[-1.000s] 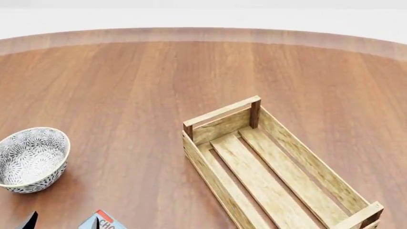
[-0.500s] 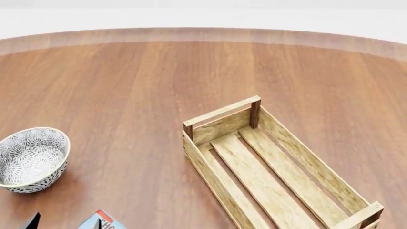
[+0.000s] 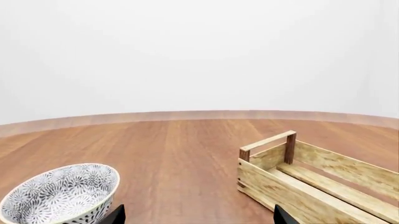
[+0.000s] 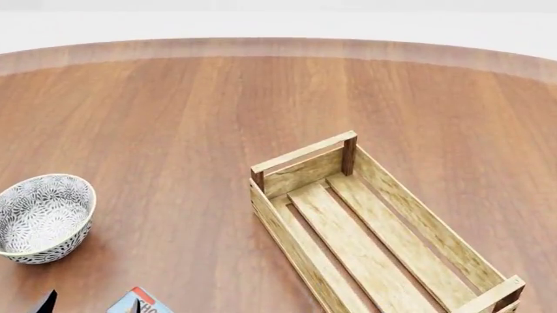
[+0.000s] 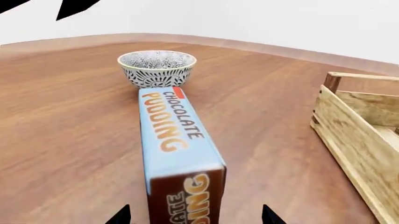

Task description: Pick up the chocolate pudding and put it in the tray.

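Note:
The chocolate pudding [image 5: 171, 135] is a long carton with a light blue top and brown end, lying on the wooden table. Its near end sits between the fingertips of my right gripper [image 5: 194, 217], which is open with a gap on each side. In the head view only a corner of the pudding [image 4: 143, 302] shows at the bottom edge. The tray [image 4: 287, 238] is an oblong slatted wooden crate standing right of the pudding, and nothing lies in it. My left gripper [image 3: 197, 217] hangs wide open and holds nothing; its dark tips [image 4: 44, 303] show near the pudding's corner.
A round patterned bowl [image 4: 39, 218] stands at the left, beyond the pudding [image 5: 157, 65] and close to the left gripper [image 3: 62, 196]. The tray's near wall [image 5: 361, 135] runs along the right. The round table's far edge [image 4: 278, 45] curves across the back.
The dark fingertips at the bottom edge of the head view have shifted very slightly. The bowl and the tray have not moved.

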Robot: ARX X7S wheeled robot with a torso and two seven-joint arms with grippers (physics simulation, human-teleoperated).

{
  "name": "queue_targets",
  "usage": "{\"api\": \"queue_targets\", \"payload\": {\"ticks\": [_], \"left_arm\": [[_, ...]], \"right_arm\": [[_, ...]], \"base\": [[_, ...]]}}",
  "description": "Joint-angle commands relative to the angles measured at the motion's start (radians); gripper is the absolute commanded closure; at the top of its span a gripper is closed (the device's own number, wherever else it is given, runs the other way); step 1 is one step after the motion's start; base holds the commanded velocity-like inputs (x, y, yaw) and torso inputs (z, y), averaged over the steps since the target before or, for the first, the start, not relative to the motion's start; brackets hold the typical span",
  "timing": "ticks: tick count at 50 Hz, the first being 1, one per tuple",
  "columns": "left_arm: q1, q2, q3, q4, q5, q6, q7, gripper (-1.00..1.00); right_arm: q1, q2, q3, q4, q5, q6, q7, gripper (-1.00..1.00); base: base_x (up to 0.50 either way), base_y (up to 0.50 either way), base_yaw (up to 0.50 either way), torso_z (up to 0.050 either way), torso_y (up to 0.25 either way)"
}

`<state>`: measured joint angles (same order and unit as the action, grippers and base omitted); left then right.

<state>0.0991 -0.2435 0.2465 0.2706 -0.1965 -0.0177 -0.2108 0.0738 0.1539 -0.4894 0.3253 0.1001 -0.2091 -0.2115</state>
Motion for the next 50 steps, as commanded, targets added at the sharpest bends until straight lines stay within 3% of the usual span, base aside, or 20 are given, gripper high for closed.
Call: {"api": "queue_targets", "payload": {"ticks": [1, 32, 50], "left_arm": [[-0.002, -0.003, 0.009, -0.004, 0.000, 0.002, -0.006, -1.00], [-0.007, -0.012, 0.028, -0.014, 0.001, 0.010, -0.019, -1.00], [-0.012, -0.017, 0.035, -0.016, -0.001, 0.010, -0.028, -1.00]], "right_arm": [[0.039, -0.027, -0.012, 0.098, 0.008, -0.033, -0.006, -1.00], [0.124, -0.074, -0.046, 0.289, 0.018, -0.087, 0.000, -1.00], [0.130, -0.068, -0.064, 0.285, 0.030, -0.081, 0.012, -1.00]], "base": [[0.00, 0.00, 0.00, 0.000, 0.000], [0.00, 0.00, 0.00, 0.000, 0.000], [0.00, 0.00, 0.00, 0.000, 0.000]]}}
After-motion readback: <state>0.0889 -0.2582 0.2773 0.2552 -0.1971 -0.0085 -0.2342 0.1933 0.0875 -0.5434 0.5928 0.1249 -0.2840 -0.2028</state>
